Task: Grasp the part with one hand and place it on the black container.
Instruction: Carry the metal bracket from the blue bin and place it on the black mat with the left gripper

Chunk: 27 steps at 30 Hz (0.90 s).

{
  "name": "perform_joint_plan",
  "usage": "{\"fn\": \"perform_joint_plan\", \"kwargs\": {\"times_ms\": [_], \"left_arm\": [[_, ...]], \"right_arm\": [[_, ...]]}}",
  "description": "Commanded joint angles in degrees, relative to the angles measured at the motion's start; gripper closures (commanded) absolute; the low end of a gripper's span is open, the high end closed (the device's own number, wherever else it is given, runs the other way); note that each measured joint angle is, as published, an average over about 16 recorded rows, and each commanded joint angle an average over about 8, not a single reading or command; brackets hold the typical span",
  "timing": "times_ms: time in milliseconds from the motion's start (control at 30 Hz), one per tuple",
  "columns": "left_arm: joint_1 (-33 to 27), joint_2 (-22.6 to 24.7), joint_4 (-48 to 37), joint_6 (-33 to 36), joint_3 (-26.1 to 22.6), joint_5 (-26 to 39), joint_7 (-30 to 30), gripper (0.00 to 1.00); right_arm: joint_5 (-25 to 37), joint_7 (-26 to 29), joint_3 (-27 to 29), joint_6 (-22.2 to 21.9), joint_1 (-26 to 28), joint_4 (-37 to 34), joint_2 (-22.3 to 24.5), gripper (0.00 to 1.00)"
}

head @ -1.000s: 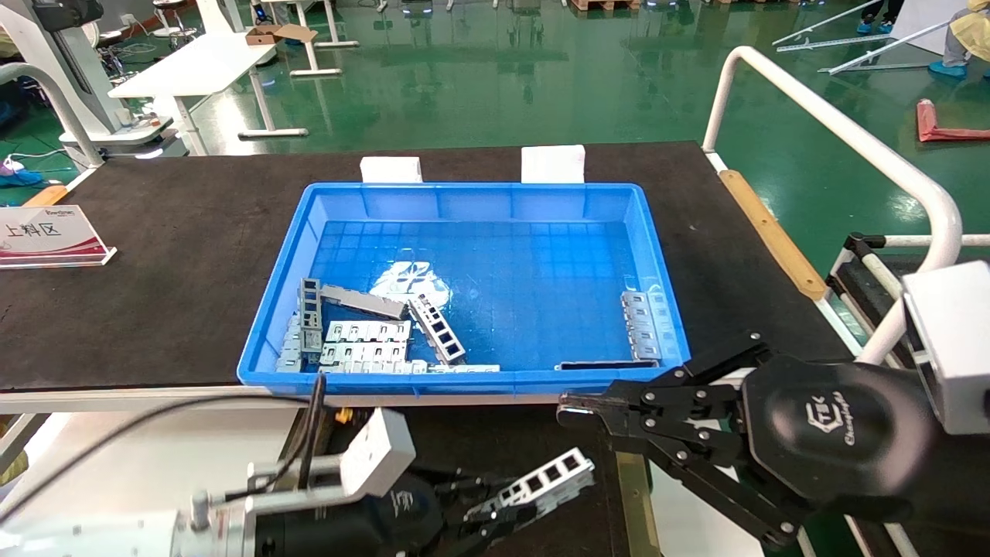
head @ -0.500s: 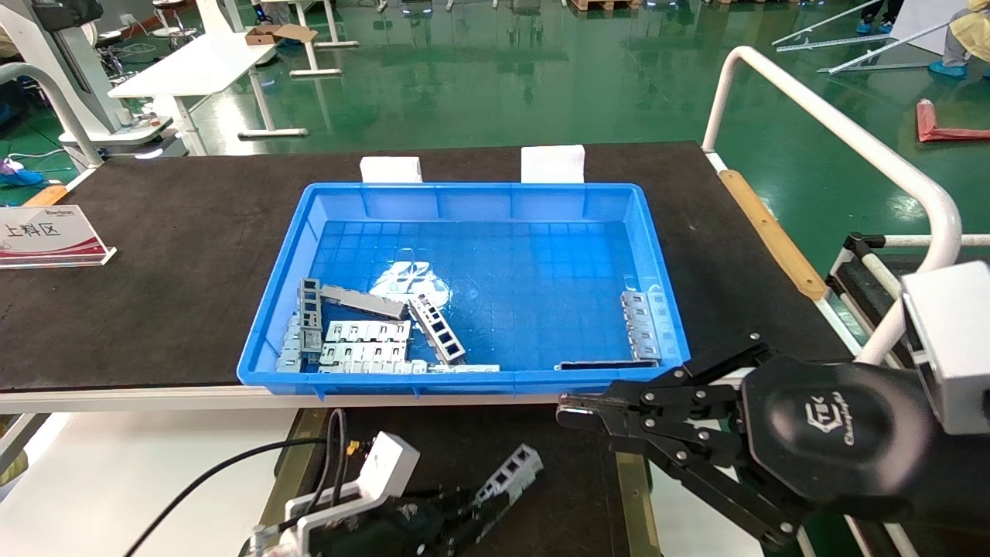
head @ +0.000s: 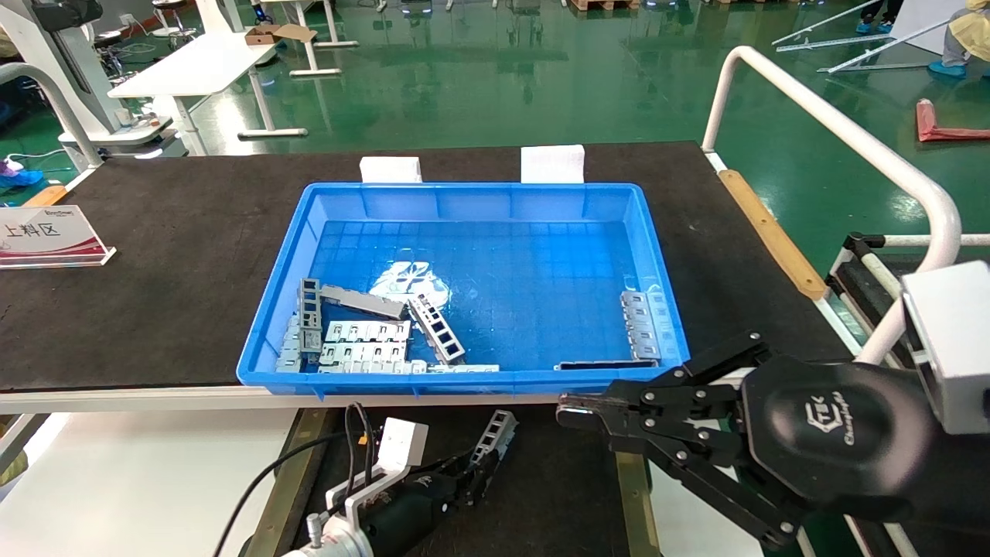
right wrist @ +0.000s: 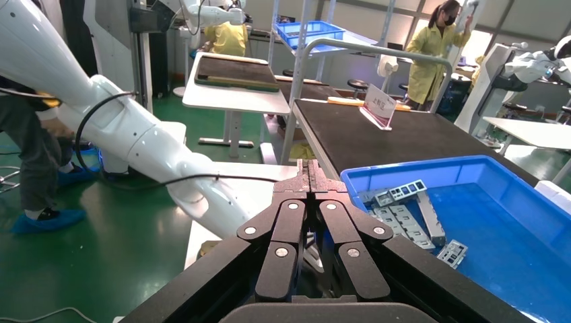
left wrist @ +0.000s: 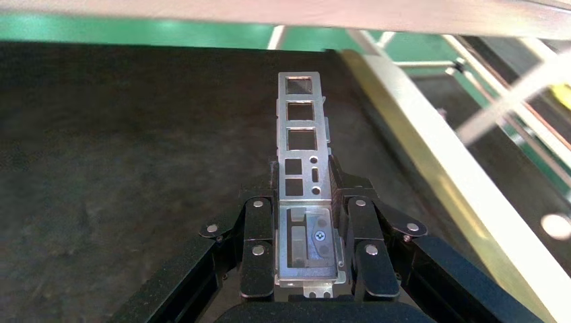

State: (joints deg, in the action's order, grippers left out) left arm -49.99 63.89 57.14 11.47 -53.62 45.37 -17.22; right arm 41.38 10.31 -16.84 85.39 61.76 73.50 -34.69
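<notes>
The part [head: 495, 439] sits clamped in your left claw [head: 473, 472] over the black container [head: 557, 495], so lower and release; your right claw [head: 568, 410] idles, pressed together.

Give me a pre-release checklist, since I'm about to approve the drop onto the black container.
1. Grip: left pincer shut on the part, which sits between its fingers. Ok.
2. Part over target: it is above the black container, inside the olive rails. Ok.
3. Part lying flat: its free end points up and away from the surface. Not ok.
4. Contact with the container: cannot tell.
5. Landing spot: dark surface ahead of the part looks bare. Ok.
6. Right pincer: shut, beside the blue crate, apart from the left one. Ok.
</notes>
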Motion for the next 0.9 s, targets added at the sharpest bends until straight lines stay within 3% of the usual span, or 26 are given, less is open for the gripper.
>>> {"fn": "perform_joint_plan", "kwargs": {"times_ms": [33, 433, 900], "left_arm": [[0.41, 1.46, -1.05, -2.22, 0.53, -0.24, -0.02, 1.0], [0.67, 8.36, -7.67, -9.08, 2.83, -1.58, -0.89, 1.0], [-0.23, 12.31, -13.18, -9.85, 5.35, -1.8, -0.72, 1.0]], "right_arm": [[0.0, 0.0, -0.01, 0.0, 0.0, 0.0, 0.0, 1.0], [-0.03, -0.02, -0.05, -0.02, 0.01, 0.0, 0.02, 1.0], [-0.06, -0.05, -0.09, -0.04, 0.02, 0.0, 0.04, 1.0]]}}
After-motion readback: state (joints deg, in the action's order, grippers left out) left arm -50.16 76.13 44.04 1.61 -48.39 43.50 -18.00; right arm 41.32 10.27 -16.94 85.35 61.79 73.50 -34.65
